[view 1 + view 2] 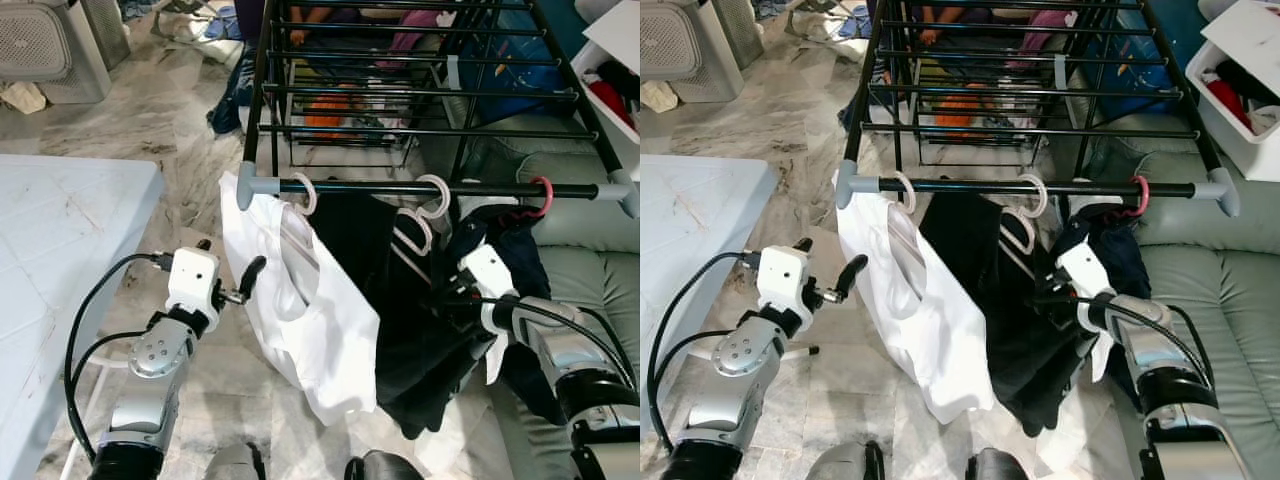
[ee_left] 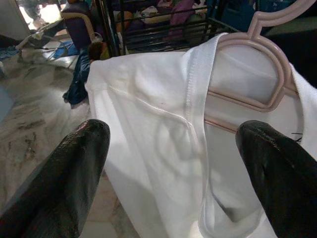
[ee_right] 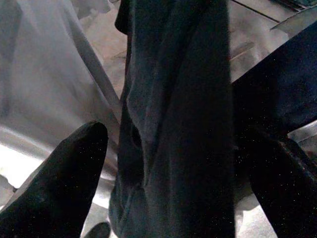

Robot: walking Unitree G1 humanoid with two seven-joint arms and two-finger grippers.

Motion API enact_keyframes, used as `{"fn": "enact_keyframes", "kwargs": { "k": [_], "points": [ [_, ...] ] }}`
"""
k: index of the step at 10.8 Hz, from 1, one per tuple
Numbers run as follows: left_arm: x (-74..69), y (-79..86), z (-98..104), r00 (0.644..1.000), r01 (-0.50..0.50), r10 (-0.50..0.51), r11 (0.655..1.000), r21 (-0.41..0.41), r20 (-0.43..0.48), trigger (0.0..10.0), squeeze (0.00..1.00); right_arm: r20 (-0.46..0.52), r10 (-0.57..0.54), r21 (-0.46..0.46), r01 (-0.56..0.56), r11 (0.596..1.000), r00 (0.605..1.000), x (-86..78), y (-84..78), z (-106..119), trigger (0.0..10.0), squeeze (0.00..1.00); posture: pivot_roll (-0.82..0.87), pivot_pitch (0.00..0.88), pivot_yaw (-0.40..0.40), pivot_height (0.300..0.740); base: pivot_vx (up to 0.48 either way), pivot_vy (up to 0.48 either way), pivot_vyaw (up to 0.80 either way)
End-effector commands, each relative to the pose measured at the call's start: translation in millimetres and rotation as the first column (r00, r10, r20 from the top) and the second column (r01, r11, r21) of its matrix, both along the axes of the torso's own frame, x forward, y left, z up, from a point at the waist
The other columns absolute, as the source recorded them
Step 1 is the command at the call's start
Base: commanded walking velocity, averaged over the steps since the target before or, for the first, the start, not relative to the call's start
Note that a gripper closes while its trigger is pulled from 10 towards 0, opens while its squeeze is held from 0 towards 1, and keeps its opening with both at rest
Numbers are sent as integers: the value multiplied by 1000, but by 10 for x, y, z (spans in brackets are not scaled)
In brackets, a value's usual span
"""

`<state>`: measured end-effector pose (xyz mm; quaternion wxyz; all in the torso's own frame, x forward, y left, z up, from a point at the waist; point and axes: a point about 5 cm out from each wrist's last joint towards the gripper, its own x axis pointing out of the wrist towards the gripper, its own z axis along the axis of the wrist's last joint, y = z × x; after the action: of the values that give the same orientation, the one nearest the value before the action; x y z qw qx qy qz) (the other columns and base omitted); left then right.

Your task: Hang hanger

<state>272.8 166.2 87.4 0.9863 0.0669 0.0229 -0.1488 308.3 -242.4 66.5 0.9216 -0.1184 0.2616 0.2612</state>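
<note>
Your left gripper (image 1: pixel 252 275) is spread wide with nothing between its black fingers (image 2: pixel 59 173); it hovers just beside the white sleeveless shirt (image 1: pixel 320 320), on the side away from the sofa, not touching the cloth. That shirt hangs on a pale pink plastic hanger (image 2: pixel 270 74), whose hook (image 1: pixel 303 192) is looped over the black front rail of the drying rack (image 1: pixel 440 187), near the rail's grey end cap (image 1: pixel 247 185).

Your right gripper (image 1: pixel 440 298) reaches in from the sofa side, below the same rail. Its two fingers (image 3: pixel 59 173) stand parted, with a fold of the black garment (image 1: pixel 420 340) hanging between them; you cannot tell from these views whether either finger presses on the cloth. That black garment hangs under the middle of the rail on a pale pink hanger (image 1: pixel 425 215) too, hooked beside the shirt's. Further along the rail, toward the sofa, a red hanger hook (image 1: pixel 543 195) carries a dark navy garment (image 1: pixel 515 250).

Behind the rail, the black wire rack (image 1: pixel 400 80) holds more clothes on its lower bars. Beyond the rail's far end sits the grey-green sofa (image 1: pixel 590 260). Out past the shirt side lies a pale blue table top (image 1: pixel 60 260), on the marbled floor (image 1: pixel 180 120).
</note>
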Motion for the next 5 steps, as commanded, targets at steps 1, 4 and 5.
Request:
{"fn": "enact_keyframes", "kwargs": {
  "k": [1,4,5],
  "points": [
    [-3,11,-5,1000,1,-1,1000,18,-9,10000,0,-2,-26,35,26,999,1000,40,-23,77,0,0,-49,109,-15,740,0,0,0],
    [-1,-5,-26,1000,9,-9,1000,26,-18,10000,0,-2,44,20,-43,999,999,47,-19,173,0,0,-57,113,-10,740,0,0,0],
    [7,-9,-29,1000,12,-11,1000,28,-19,10000,0,-9,44,47,-44,998,999,87,-27,266,0,0,-60,109,-11,740,0,0,0]
  ]
}}
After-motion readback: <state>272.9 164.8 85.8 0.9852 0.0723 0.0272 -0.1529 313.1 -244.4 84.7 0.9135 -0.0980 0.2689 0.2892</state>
